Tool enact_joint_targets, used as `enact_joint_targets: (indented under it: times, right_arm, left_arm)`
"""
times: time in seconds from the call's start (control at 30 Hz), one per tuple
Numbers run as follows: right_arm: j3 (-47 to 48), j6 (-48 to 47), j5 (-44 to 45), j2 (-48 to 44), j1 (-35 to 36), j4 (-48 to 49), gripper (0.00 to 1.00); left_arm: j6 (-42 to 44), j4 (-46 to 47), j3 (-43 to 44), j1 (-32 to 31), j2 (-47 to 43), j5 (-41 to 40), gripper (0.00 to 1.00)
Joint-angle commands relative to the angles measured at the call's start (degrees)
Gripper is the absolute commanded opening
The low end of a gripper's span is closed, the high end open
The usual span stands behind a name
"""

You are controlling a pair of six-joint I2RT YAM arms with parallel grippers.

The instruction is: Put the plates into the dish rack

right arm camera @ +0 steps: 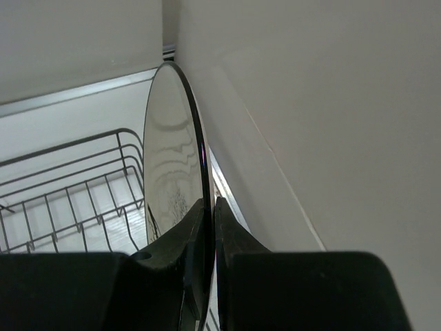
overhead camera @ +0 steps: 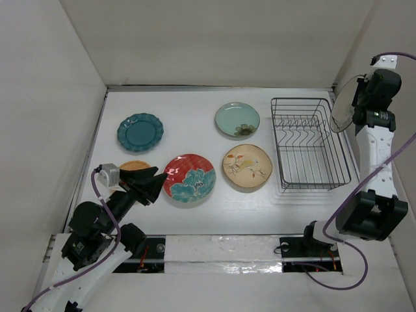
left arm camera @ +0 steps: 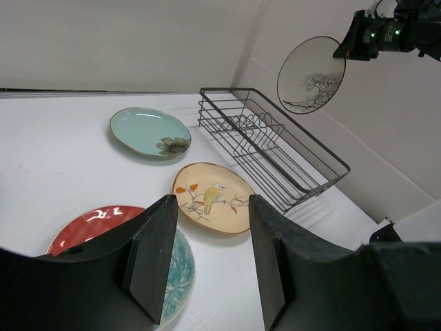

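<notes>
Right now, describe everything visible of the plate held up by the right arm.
The plate is round, cream and glossy like glazed ceramic, with a thin dark rim and a dark tree drawn on its face. It stands on edge in the air, by the far right corner of the dish rack and close to the side wall. The right gripper pinches its rim, one finger on each face; nothing else touches it.
</notes>
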Motion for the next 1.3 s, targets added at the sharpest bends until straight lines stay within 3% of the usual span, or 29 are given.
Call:
enact_joint_targets:
  times: [0.0,0.97,1.27]
  right_arm:
    - [4.91,-5.23,-5.45,1.59,-0.39,3.30,0.00]
    - [10.10,-14.03,-5.72,8.27,0.14,1.44,0.00]
    - [1.94,-14.30,-4.59,7.58,1.20,4.16,0.00]
  left_arm:
    - [-0.50,1.42,0.04,-0.37,0.06,-2.06,0.42]
    - [-0.50,1.25,-0.04,-0.37,0.68,-2.60,0.42]
    - [-0.50,1.16,-0.04,-0.37,0.50,-2.69,0.42]
